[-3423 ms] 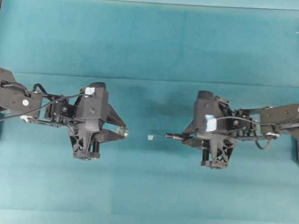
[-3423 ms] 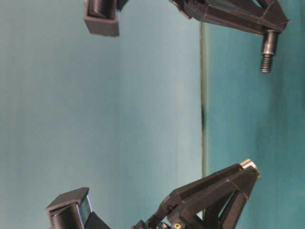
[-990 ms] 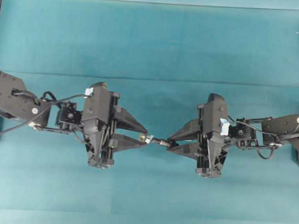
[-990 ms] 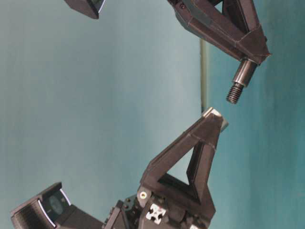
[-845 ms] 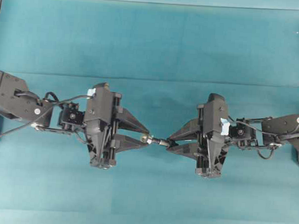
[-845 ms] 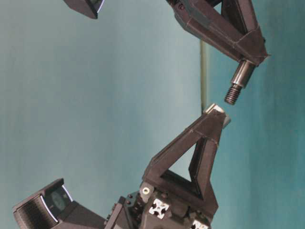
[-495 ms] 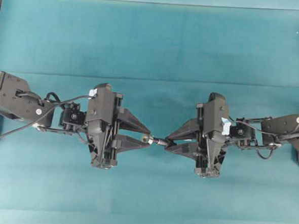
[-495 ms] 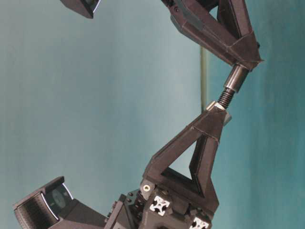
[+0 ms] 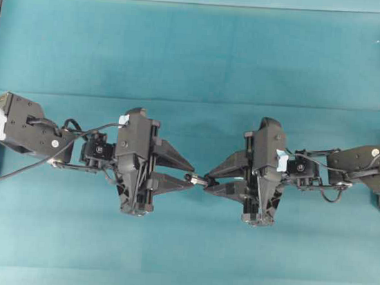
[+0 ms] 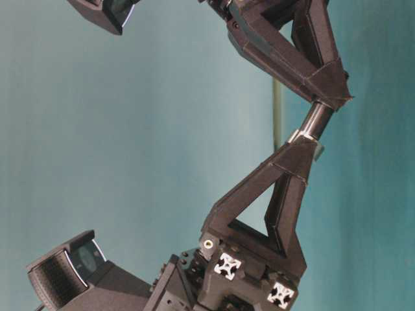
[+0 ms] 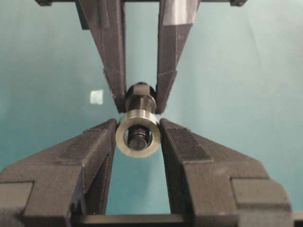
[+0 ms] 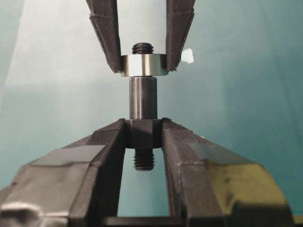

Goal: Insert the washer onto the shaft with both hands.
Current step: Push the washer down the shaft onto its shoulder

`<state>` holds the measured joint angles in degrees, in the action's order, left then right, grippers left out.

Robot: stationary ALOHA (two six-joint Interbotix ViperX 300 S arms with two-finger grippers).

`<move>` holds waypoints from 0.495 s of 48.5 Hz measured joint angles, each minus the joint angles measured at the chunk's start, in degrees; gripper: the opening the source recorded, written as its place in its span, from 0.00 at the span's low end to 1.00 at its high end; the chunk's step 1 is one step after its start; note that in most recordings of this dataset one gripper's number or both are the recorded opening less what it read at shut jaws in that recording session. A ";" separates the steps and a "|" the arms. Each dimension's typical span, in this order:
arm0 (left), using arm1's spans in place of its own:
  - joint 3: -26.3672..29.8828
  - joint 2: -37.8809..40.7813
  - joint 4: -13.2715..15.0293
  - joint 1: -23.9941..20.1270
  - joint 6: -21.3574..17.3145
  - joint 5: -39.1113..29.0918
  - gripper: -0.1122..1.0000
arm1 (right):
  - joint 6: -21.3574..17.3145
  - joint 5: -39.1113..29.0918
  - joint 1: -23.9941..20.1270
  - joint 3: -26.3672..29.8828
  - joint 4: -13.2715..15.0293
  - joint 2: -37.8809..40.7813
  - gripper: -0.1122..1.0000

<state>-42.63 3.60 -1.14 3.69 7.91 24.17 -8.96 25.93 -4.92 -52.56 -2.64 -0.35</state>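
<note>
The left gripper (image 11: 138, 137) clamps the washer (image 11: 138, 133) by its rim between the two fingertips, and the right gripper (image 12: 143, 130) is clenched on the thick collar of the shaft (image 12: 143, 98). Both parts are held in the air above the teal table (image 9: 195, 52), between the two arms. In the right wrist view the threaded tip of the shaft already stands out beyond the washer, so the ring is on the narrow end and sits close to the smooth thicker section; whether it touches that shoulder I cannot tell for sure.

To do this step well, I think the two axes must stay in one line. In the left wrist view the thread looks a little off the centre of the hole, so a small correction before any more pushing would help. The push should be slow and straight, without twisting, because a tilted ring can jam on the thread. The left fingers should not loosen until the washer is seated.
</note>
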 measured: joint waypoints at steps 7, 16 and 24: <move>0.35 0.53 0.00 0.09 0.00 0.00 0.43 | 0.00 -0.35 -0.09 0.00 0.00 0.00 0.10; 1.23 1.49 0.00 0.26 -0.09 0.00 0.43 | 0.00 -0.88 -0.18 0.09 0.00 0.18 0.10; 1.93 2.11 0.00 0.53 -0.09 -0.09 0.43 | 0.00 -1.05 -0.35 0.09 0.00 0.35 0.10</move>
<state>-40.69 5.71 -1.14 4.22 7.82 24.08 -8.96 24.87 -5.27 -52.47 -2.64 0.00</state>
